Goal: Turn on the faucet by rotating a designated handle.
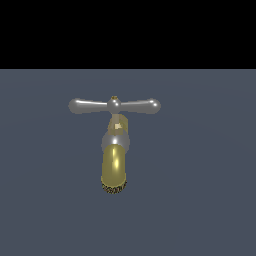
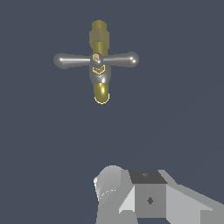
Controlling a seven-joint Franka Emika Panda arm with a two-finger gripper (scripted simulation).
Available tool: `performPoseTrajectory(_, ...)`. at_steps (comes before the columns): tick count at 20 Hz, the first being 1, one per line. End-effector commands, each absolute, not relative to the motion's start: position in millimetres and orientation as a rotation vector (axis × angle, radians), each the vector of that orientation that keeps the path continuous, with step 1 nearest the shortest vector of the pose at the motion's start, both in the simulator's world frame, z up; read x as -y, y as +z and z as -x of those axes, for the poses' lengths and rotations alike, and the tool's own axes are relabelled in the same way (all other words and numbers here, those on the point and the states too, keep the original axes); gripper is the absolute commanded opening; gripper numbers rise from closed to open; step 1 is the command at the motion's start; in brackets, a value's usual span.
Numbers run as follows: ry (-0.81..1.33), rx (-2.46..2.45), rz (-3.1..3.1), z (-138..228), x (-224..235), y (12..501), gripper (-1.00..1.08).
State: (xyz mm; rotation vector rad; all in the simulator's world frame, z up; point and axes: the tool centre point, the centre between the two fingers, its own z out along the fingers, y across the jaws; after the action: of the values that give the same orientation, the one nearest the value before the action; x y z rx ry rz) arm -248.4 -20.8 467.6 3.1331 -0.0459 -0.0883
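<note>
The faucet [image 1: 114, 165] stands alone on the dark grey floor, its gold-brass spout [image 1: 114, 170] pointing toward the camera. Across its top lies the silver handle [image 1: 90, 106], with one tapered arm reaching to the exterior view's left and the other to the right. The exterior view holds no gripper. In the wrist view the faucet [image 2: 100, 89] and the handle [image 2: 118, 59] appear well away from the camera. Nearer in that view is a pale grey block of the gripper [image 2: 144, 199], well apart from the handle. I cannot make out separate fingers.
The floor [image 1: 200, 175] is a flat dark grey-blue surface around the faucet. A black band fills the top of the exterior view.
</note>
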Motion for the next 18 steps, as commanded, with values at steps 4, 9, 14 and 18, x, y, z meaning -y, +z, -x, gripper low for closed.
performPoseTrajectory(4, -0.087, 0.089, -3.137, 241, 19, 465, -1.0)
performPoseTrajectory(9, -0.086, 0.169, -3.144, 229, 15, 459, -1.0)
performPoseTrajectory(14, -0.087, 0.29, -3.148, 211, 8, 450, -1.0)
performPoseTrajectory(18, -0.089, 0.418, -3.145, 193, 1, 440, -1.0)
